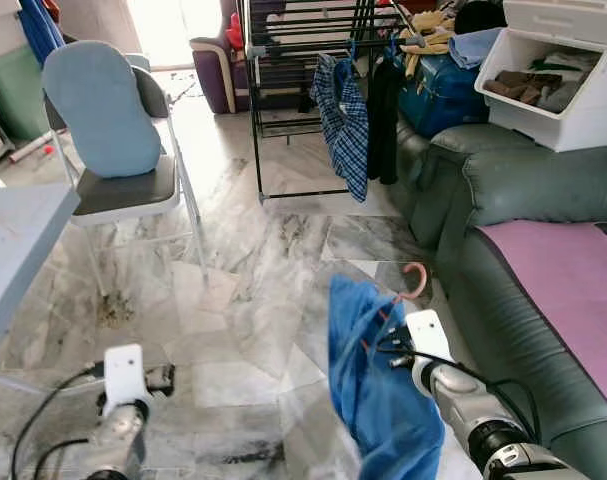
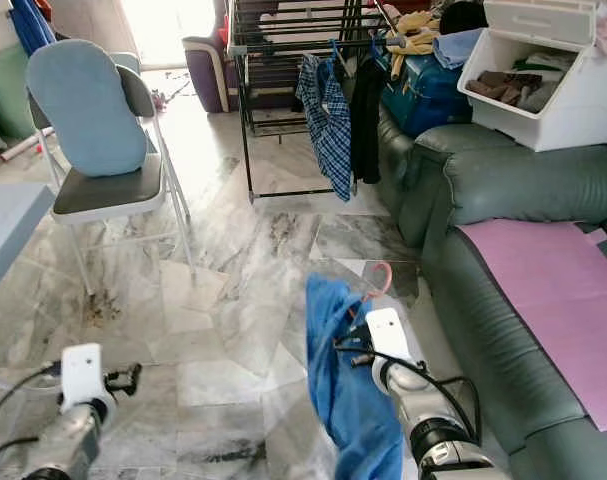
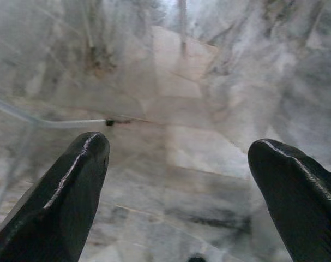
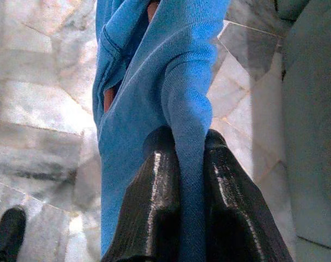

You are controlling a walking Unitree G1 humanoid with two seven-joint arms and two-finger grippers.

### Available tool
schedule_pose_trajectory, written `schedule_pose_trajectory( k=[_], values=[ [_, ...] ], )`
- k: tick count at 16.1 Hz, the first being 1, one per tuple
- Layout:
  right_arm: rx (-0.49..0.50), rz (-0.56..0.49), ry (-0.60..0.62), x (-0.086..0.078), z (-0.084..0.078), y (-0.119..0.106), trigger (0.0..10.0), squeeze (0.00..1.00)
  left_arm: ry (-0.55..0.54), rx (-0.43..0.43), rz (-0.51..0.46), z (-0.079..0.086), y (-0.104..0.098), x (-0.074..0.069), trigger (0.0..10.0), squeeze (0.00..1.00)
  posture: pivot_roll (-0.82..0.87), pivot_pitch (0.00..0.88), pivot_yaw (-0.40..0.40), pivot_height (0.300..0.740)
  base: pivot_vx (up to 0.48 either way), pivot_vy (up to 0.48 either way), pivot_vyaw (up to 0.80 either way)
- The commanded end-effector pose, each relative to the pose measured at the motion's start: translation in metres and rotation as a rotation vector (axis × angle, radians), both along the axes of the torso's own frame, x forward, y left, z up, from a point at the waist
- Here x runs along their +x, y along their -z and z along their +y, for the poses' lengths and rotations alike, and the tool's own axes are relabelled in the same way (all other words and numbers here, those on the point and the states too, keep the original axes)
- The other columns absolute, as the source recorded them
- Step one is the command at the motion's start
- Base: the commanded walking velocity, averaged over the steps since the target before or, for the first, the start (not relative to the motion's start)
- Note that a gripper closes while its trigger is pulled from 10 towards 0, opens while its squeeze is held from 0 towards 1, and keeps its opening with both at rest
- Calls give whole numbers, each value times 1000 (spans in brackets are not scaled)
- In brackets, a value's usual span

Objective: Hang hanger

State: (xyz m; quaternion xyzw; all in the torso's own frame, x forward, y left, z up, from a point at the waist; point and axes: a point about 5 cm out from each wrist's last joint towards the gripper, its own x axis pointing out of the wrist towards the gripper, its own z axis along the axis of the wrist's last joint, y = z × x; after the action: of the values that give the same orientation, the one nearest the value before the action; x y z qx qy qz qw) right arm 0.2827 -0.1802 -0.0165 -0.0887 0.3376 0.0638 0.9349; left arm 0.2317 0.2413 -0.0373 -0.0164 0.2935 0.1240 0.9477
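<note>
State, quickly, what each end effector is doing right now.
Left end effector: open, holding nothing, over the marble floor.
Right end effector: shut on the blue garment, which hangs on a hanger with a pink hook.

Chair [image 1: 113,150] left, sofa [image 1: 523,260] right — drying rack [image 1: 303,60] behind, between them
</note>
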Motion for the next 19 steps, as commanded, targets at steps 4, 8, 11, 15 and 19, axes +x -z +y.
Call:
schedule_pose_trajectory(
  k=[4,8,11,15,19],
  values=[
    [-84,46,-20,-20,-8,17,10000,0,51,-47,161,-15,30,-38,10000,0,-105,0,-27,736,0,0,0],
    [-208,143,-135,-47,-9,37,10000,0,68,25,287,-7,42,-63,10000,0,-123,0,-13,736,0,0,344],
    [-224,148,-168,-51,-10,39,10000,0,97,21,289,-17,42,-56,10000,0,-125,0,-6,736,0,0,533],
    [-217,158,-100,-56,-17,42,10000,0,117,20,294,-23,42,-53,10000,0,-123,0,-2,736,0,0,0],
    [-185,161,7,-55,-25,40,10000,0,104,19,302,-23,41,-51,10000,0,-109,0,2,736,0,0,0]
  ],
)
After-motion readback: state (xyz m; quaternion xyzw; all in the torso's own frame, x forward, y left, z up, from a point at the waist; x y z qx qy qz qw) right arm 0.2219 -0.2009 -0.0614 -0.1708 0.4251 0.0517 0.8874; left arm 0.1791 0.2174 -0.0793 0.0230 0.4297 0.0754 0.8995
